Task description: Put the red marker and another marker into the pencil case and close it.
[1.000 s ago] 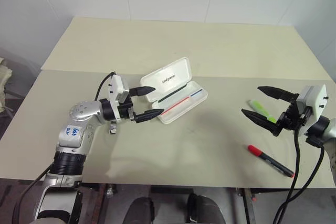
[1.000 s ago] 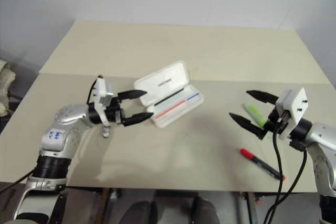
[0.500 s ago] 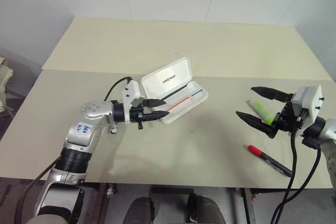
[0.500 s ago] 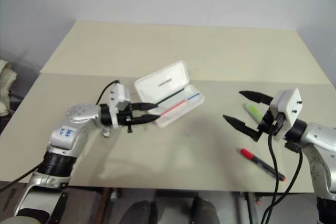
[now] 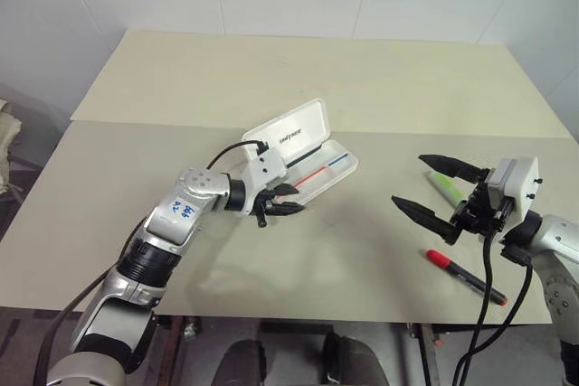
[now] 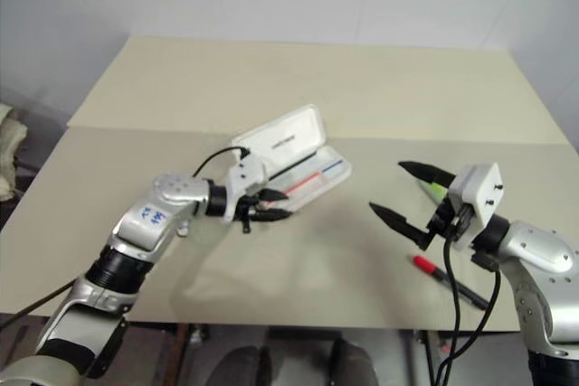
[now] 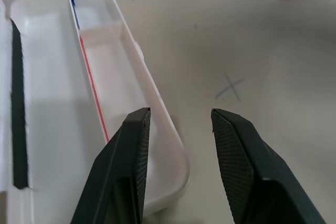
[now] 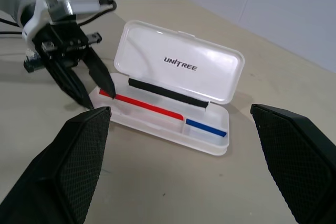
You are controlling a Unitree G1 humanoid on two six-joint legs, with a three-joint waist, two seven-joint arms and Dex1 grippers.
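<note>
Tabletop: red marker diagonal, cap toward pencil case.

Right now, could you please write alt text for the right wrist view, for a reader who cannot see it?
An open white pencil case lies on a beige table, lid raised, a red and a blue stripe inside. The left gripper hangs at its red-striped end, fingers slightly apart, one tip by the wall. The right gripper's wide-open fingers frame the scene.

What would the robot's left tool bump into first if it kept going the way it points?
Probably the near front wall of the open pencil case. The left tool straddles that wall, one finger over the tray, the other over the table. Its height above the wall is unclear.
</note>
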